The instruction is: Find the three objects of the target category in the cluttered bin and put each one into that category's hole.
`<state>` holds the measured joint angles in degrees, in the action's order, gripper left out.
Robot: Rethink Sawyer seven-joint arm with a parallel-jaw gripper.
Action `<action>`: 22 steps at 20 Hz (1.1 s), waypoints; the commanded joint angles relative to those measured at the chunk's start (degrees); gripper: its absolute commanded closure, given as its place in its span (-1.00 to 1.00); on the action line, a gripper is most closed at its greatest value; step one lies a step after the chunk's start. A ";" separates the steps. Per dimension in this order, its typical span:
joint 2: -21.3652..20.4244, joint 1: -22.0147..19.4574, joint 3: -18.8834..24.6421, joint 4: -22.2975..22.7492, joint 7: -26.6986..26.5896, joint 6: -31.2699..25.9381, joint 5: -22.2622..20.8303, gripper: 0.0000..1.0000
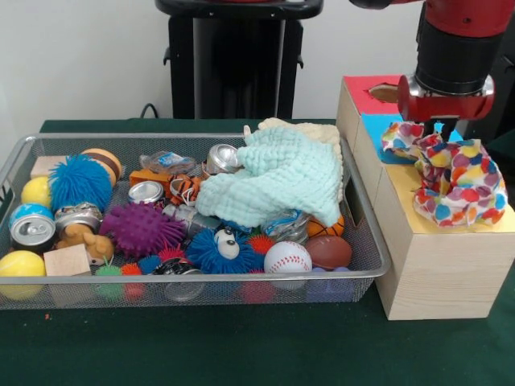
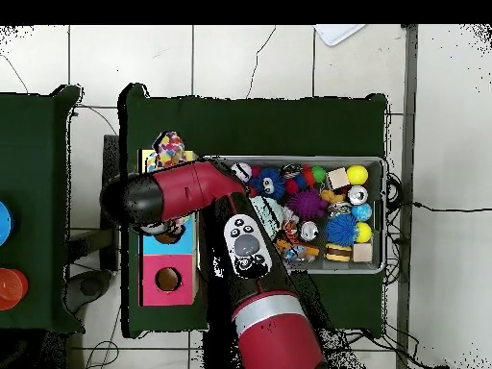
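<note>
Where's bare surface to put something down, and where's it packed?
Free: green tablecloth in front of the wire bin, and the strip left of it. Packed: the bin, full edge to edge around the mint cloth. The wooden box top is taken by the polka-dot cloth under the gripper.

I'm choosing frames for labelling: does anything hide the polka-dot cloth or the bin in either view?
Front view: polka-dot cloth and wire bin show clearly, the end effector overlapping only the cloth's top. Overhead view: the arm covers most of the cloth and the bin's corner.
</note>
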<state>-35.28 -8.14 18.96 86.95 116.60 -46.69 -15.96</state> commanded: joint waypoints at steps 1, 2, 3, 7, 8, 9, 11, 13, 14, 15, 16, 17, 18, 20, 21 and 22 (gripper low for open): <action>1.36 0.16 3.90 0.95 -0.65 6.88 -0.79 1.00; -0.35 0.46 4.07 0.72 -0.76 5.51 -0.28 1.00; -1.84 1.03 4.03 -0.39 -0.39 3.55 0.46 1.00; -2.79 3.73 3.14 -7.39 1.80 -3.01 1.95 1.00; -2.17 4.22 3.00 -9.45 1.99 -4.56 2.31 1.00; -1.66 4.83 2.57 -12.11 1.99 -7.29 2.42 1.00; -0.76 5.10 2.13 -14.39 1.23 -8.82 2.12 1.00; -0.19 5.02 1.72 -15.66 0.06 -8.84 1.46 1.00; -0.22 4.68 1.65 -15.50 -0.40 -8.78 1.54 1.00; -0.74 4.31 1.61 -14.77 -1.24 -8.33 1.24 1.00; -0.86 3.93 1.51 -14.78 -2.38 -8.70 0.76 1.00; -0.76 3.42 1.31 -14.58 -3.54 -7.94 -0.10 1.00; -0.12 3.01 0.98 -14.83 -4.93 -6.92 -1.53 1.00; 2.12 2.44 0.09 -15.41 -7.39 -3.85 -5.02 1.00; 3.29 2.12 -0.28 -15.59 -8.54 -2.01 -6.76 1.00; 4.22 1.90 -0.61 -15.80 -9.74 -1.09 -8.51 1.00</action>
<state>-36.75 -3.23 19.74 73.04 116.60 -48.59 -17.50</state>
